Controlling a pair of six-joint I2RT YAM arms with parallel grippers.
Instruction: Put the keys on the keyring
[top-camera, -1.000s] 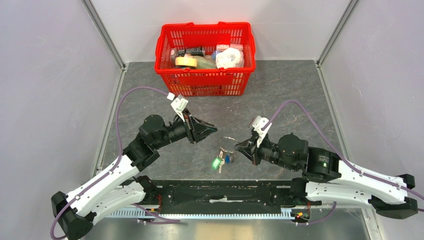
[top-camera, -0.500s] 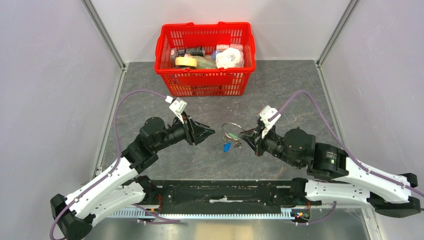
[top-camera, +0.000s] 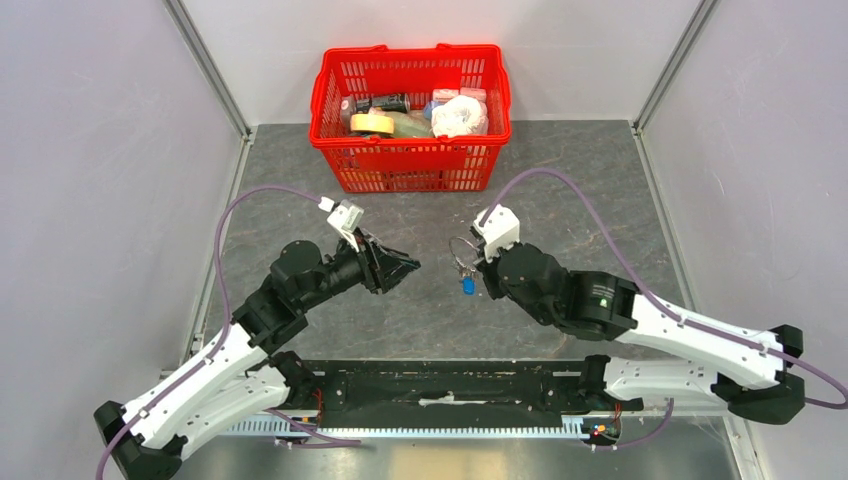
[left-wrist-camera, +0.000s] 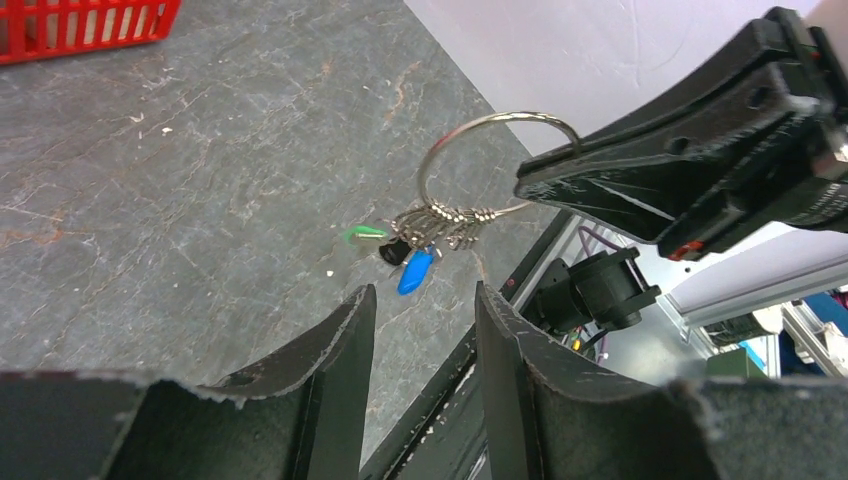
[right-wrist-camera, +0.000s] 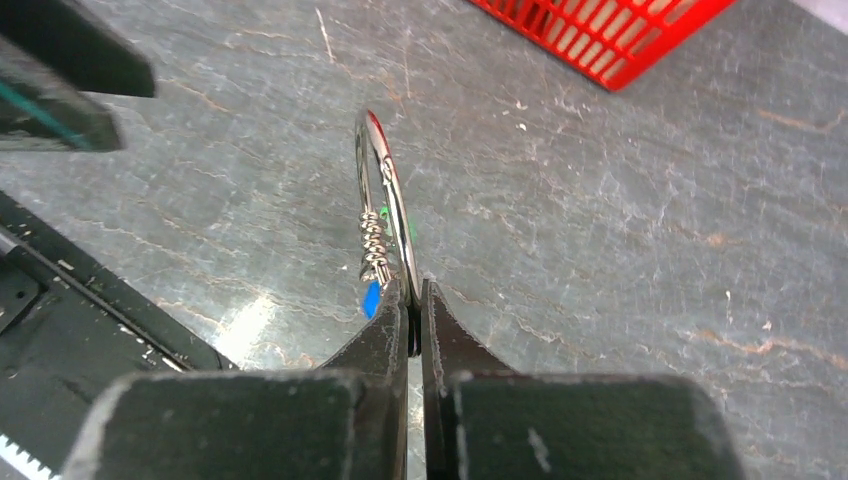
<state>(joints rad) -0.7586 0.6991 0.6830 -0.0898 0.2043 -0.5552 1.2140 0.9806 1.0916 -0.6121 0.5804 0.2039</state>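
Observation:
My right gripper (top-camera: 480, 262) is shut on the keyring (top-camera: 461, 247) and holds it upright above the table. In the right wrist view the fingertips pinch the ring's near edge (right-wrist-camera: 385, 190) at the gripper's tip (right-wrist-camera: 414, 292). Small silvery keys (left-wrist-camera: 445, 213), a black fob (left-wrist-camera: 393, 252), the blue-headed key (left-wrist-camera: 415, 271) and the green-headed key (left-wrist-camera: 363, 234) hang in one bunch from the ring (left-wrist-camera: 497, 165). The blue key shows from above (top-camera: 467, 285). My left gripper (top-camera: 410, 264) is open and empty, a short way left of the ring, pointing at it (left-wrist-camera: 420, 300).
A red basket (top-camera: 411, 165) with tape, a bottle and other items stands at the back middle. Grey walls with metal posts close in both sides. A black rail (top-camera: 450, 385) runs along the near edge between the arm bases.
My right gripper carried the keyring bunch away from the near edge. The green key turned out of sight from above. My left gripper drew back slightly.

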